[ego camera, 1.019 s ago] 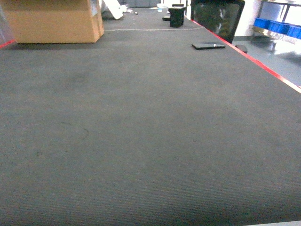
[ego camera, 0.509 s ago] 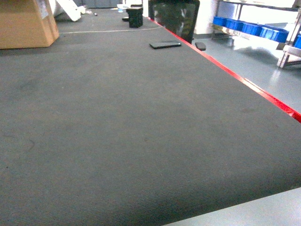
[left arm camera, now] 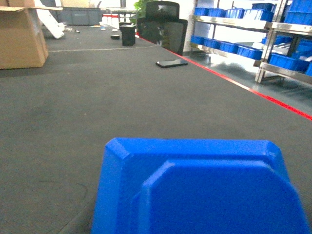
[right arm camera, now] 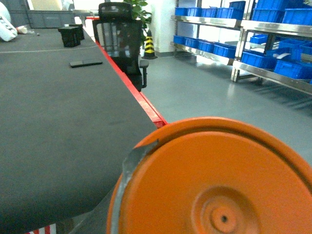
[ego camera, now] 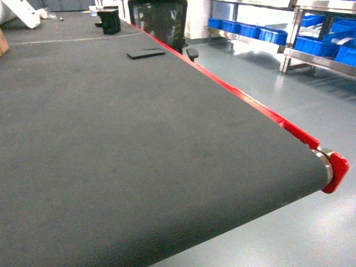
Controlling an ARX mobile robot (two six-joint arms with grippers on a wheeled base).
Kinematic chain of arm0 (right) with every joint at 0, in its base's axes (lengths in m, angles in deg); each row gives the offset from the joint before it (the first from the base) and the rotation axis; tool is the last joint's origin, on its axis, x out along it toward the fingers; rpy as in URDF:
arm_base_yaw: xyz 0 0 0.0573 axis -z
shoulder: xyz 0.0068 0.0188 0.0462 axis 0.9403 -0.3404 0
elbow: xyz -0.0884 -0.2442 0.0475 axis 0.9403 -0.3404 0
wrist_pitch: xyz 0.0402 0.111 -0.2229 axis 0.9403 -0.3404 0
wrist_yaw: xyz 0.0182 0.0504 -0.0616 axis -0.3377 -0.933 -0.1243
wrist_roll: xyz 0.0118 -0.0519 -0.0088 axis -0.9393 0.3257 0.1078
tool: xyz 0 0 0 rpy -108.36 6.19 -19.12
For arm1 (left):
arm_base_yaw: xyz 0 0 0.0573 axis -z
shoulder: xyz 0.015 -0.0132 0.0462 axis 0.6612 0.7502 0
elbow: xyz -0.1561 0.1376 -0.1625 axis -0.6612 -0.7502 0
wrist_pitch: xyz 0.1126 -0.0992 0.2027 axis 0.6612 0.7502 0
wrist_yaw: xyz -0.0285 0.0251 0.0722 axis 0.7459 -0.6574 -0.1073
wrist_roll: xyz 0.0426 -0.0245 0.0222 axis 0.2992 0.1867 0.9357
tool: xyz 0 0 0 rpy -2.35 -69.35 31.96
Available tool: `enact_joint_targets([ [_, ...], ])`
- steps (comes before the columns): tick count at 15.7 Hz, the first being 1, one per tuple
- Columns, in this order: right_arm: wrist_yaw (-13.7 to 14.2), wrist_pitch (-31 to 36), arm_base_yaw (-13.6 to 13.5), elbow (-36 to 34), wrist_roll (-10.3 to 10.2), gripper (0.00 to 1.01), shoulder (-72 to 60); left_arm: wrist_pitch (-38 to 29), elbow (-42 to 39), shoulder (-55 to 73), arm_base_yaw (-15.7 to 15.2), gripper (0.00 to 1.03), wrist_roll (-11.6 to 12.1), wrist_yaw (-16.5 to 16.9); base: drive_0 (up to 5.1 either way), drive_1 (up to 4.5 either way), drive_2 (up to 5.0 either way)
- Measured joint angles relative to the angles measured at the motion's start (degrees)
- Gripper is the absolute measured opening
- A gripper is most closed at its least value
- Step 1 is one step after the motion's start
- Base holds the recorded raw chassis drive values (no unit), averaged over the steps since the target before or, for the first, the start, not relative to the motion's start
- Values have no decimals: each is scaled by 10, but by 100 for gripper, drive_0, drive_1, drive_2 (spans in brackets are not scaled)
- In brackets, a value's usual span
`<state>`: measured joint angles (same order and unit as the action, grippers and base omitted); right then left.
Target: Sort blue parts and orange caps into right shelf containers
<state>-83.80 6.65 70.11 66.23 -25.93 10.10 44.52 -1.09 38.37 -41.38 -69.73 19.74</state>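
A blue part with bevelled corners fills the bottom of the left wrist view, hanging above the dark belt. It covers my left gripper's jaws. An orange cap, a round disc with a small centre hole, fills the bottom of the right wrist view past the belt's red edge. It hides my right jaws except a grey sliver at its left rim. The right shelf containers are blue crates on steel racks across the grey floor. Neither gripper shows in the head view.
The belt ends at a roller with a red end cap. A black office chair stands at the belt's far right edge. A flat black device and a black box lie on the belt. A cardboard box stands far left.
The head view has swung to the right. The cardboard box has slid out on the left. The belt's end roller has come into view, and more of the grey floor and the shelves shows.
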Motion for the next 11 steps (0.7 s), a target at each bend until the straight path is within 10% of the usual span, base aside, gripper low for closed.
enact_joint_targets([
  [11,0,0,0,0,0,43,0,0,0,0,0,42,0,0,-170,-170,-170],
])
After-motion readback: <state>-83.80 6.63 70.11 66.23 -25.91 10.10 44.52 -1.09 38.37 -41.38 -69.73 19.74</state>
